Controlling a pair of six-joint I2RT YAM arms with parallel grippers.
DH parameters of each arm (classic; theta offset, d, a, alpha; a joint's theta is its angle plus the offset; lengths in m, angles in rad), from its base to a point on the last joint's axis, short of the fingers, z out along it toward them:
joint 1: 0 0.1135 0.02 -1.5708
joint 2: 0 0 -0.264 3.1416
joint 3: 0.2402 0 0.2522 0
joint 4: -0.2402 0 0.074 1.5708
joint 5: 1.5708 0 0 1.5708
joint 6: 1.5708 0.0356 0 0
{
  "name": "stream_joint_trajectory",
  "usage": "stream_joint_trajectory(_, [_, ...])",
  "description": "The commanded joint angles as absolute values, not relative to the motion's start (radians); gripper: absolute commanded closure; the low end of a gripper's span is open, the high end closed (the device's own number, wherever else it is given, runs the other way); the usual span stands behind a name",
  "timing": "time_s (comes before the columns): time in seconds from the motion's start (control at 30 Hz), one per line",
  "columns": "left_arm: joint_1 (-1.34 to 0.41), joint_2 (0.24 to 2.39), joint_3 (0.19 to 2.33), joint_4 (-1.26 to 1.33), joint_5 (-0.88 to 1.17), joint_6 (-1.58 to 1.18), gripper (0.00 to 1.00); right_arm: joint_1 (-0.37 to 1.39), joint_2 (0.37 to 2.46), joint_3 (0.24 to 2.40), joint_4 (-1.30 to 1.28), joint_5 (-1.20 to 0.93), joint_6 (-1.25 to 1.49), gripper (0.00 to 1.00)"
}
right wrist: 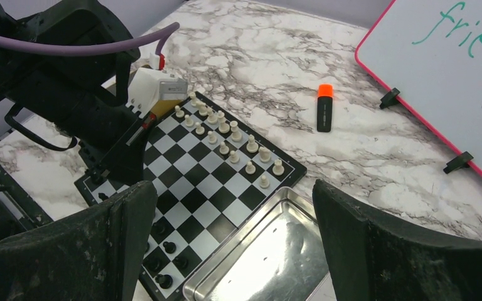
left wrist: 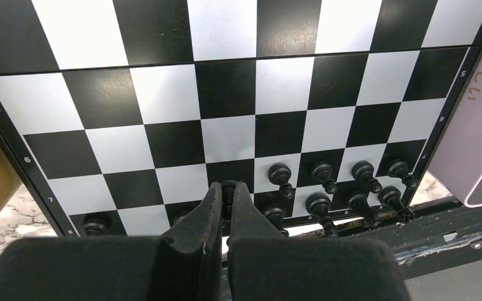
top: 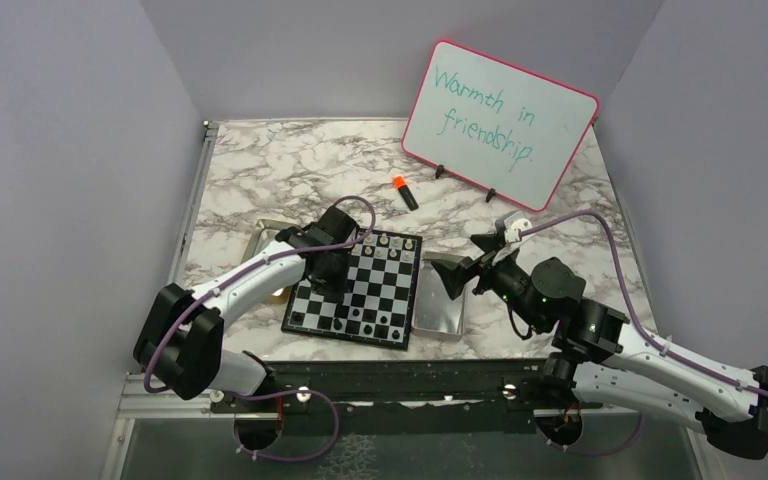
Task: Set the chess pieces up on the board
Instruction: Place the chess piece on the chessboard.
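Note:
The board (top: pixel 385 290) lies at the table's near middle. White chess pieces (right wrist: pixel 226 132) fill its two far rows. Several black pieces (left wrist: pixel 322 170) stand in its two near rows, on the right side in the left wrist view. My left gripper (left wrist: pixel 228 195) hangs low over the near-left part of the board, shut on a black piece (left wrist: pixel 229 186) whose top shows between the fingertips. My right gripper (right wrist: pixel 233 200) hovers open above the board's right edge and the silver tray, with nothing between its fingers.
A silver metal tray (top: pixel 440 318) sits against the board's right side. A gold tray (top: pixel 263 238) lies left of the board, partly under the left arm. An orange-capped marker (top: pixel 405 192) and a propped whiteboard (top: pixel 500 120) are further back.

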State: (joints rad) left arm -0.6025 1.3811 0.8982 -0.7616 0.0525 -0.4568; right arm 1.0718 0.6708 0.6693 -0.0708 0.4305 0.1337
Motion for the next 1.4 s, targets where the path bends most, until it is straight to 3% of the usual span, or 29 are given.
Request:
stream_joint_trajectory(0.0, [-0.613, 1.391, 0.878, -0.728, 0.067, -0.464, 0.98, 1.072, 0.667, 0.666, -0.076, 0.457, 0.148, 0.00])
stream_joint_trajectory(0.83, [-0.646, 1.435, 0.842, -0.717, 0.076, -0.477, 0.95, 1.072, 0.665, 0.653, -0.063, 0.466, 0.140, 0.00])
stream_joint_trajectory(1.07, [-0.646, 1.429, 0.847, -0.717, 0.075, -0.476, 0.84, 1.072, 0.660, 0.652, -0.063, 0.466, 0.142, 0.00])
stream_joint_trajectory(1.37, [-0.646, 1.418, 0.851, -0.719, 0.081, -0.478, 0.80, 1.072, 0.668, 0.649, -0.058, 0.459, 0.146, 0.00])
